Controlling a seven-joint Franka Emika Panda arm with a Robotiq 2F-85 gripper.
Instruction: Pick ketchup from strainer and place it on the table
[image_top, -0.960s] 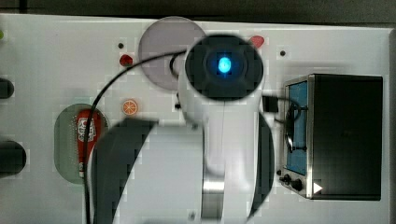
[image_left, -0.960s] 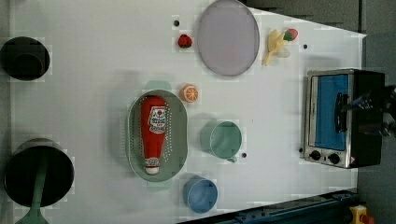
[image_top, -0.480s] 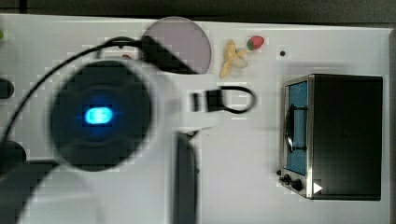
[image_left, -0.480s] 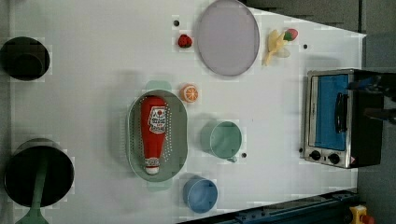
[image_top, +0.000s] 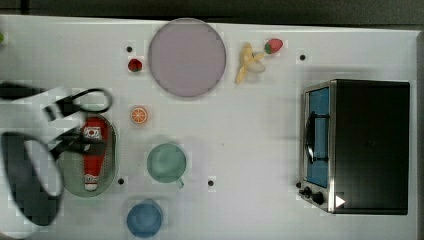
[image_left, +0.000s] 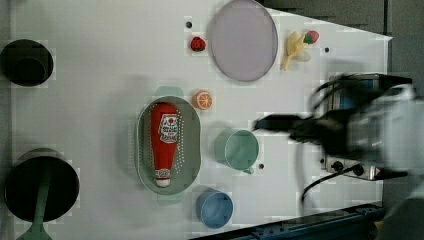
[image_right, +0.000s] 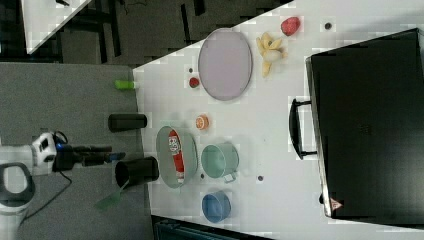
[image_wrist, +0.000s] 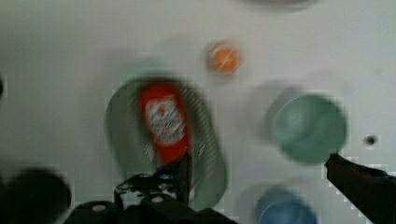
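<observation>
Top view: ketchup (image_top: 92, 152) lies flat in the strainer (image_top: 111, 165), cap toward the top view's bottom. The blurred arm (image_top: 30, 170) comes in from the top view's left, and dark gripper (image_top: 80, 142) parts overlap the bottle's label end; contact can't be judged from here. Orange slice (image_top: 139, 115) sits just beside the strainer, teal cup (image_top: 166, 162) near it, blue cup (image_top: 144, 218) below.

Left view: ketchup (image_left: 165, 137) in the strainer (image_left: 192, 150), nothing on it. Gripper (image_left: 265, 123) is smeared, dark tip over the table (image_left: 100, 75) near the teal cup (image_left: 241, 149) (apart from the bottle).

Right view: ketchup (image_right: 175, 150) in the strainer (image_right: 162, 155). Gripper (image_right: 112, 156) sits off the table's edge at the right view's left, beside a black cup (image_right: 136, 172), holding nothing.

Wrist view: fingers spread wide, one (image_wrist: 184, 170) over the strainer (image_wrist: 121, 135) near the ketchup (image_wrist: 164, 122), the other (image_wrist: 355, 179) far out past the teal cup (image_wrist: 310, 128). Gap between them holds no object. Bottle not gripped.
</observation>
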